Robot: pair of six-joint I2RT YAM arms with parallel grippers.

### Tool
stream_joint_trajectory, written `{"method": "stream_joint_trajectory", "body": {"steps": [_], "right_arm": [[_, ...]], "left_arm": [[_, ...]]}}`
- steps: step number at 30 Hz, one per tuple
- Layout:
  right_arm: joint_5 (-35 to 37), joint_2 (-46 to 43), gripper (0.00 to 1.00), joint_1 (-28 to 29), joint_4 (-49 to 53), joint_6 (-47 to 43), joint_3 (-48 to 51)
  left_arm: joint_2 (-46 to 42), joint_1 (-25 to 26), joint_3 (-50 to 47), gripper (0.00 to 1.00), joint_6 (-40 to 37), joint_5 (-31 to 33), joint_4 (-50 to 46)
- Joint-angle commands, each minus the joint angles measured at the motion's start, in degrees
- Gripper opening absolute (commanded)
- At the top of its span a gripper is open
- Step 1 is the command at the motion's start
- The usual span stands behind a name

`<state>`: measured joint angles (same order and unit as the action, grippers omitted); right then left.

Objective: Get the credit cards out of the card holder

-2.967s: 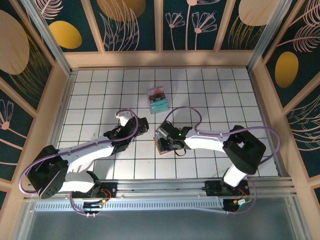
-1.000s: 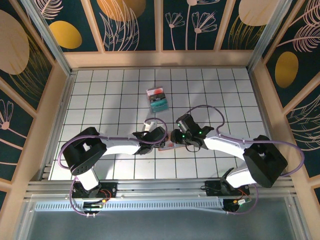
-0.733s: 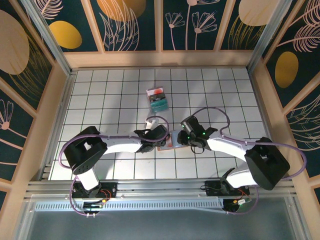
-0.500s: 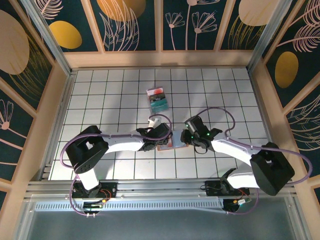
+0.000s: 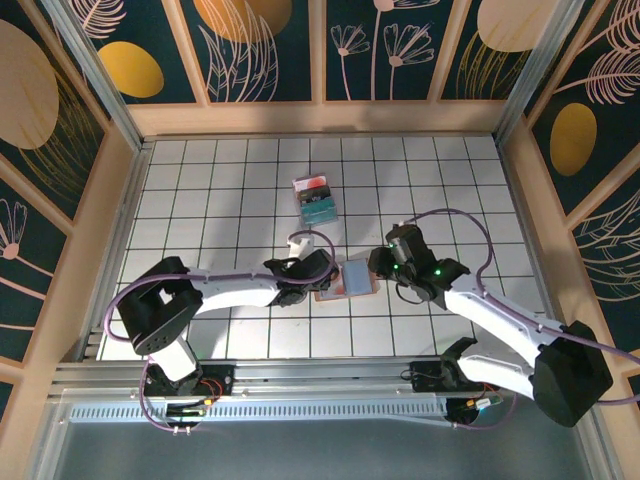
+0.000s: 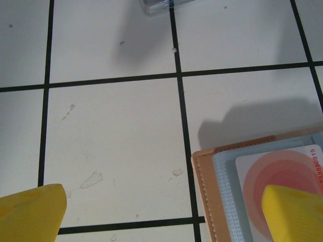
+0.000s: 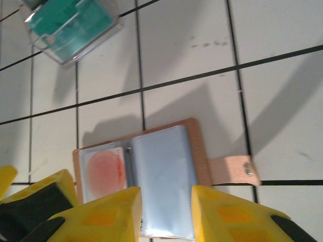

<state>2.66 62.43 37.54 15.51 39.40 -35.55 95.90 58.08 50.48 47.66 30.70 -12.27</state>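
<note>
The card holder (image 5: 352,278) lies open on the tiled table, its tan cover down and its grey-blue inner faces up. In the right wrist view the card holder (image 7: 199,151) shows a credit card (image 7: 101,171) with a pink disc in its left pocket, a grey-blue sleeve page (image 7: 164,176) and the strap tab (image 7: 234,171) at the right. My right gripper (image 7: 166,217) hovers over the page with its jaws partly apart. My left gripper (image 6: 161,217) stands wide open, one fingertip (image 6: 292,214) over the credit card (image 6: 275,174) at the holder's corner (image 6: 204,191).
A clear box with a teal pack (image 5: 316,200) stands a couple of tiles behind the holder, also at the top left of the right wrist view as the teal pack (image 7: 70,25). Wooden walls (image 5: 320,118) ring the tiled table.
My right gripper has drawn back to the right, and the holder's grey-blue inner page now shows open beside it. The left gripper has stayed open at the holder's left edge.
</note>
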Motion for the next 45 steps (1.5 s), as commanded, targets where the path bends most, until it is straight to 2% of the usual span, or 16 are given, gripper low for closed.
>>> {"method": "stream_joint_trajectory", "body": {"steps": [1, 5, 9, 45], "right_arm": [[-8.1, 3.1, 0.31, 0.9, -5.4, 0.7, -1.0], [-14.3, 8.1, 0.30, 1.3, -10.0, 1.1, -0.4], [-16.9, 11.9, 0.28, 1.5, -11.8, 1.0, -0.5], [-22.6, 24.3, 0.27, 1.6, -18.4, 0.1, 0.2]], "left_arm": [[-0.9, 0.1, -1.7, 0.99, 1.9, 0.5, -2.2], [-1.4, 0.0, -3.1, 0.99, 1.9, -0.3, -2.2], [-1.4, 0.0, -3.5, 0.99, 1.4, -0.6, -2.8], [4.1, 0.1, -1.7, 0.99, 0.8, -3.5, -2.8]]}}
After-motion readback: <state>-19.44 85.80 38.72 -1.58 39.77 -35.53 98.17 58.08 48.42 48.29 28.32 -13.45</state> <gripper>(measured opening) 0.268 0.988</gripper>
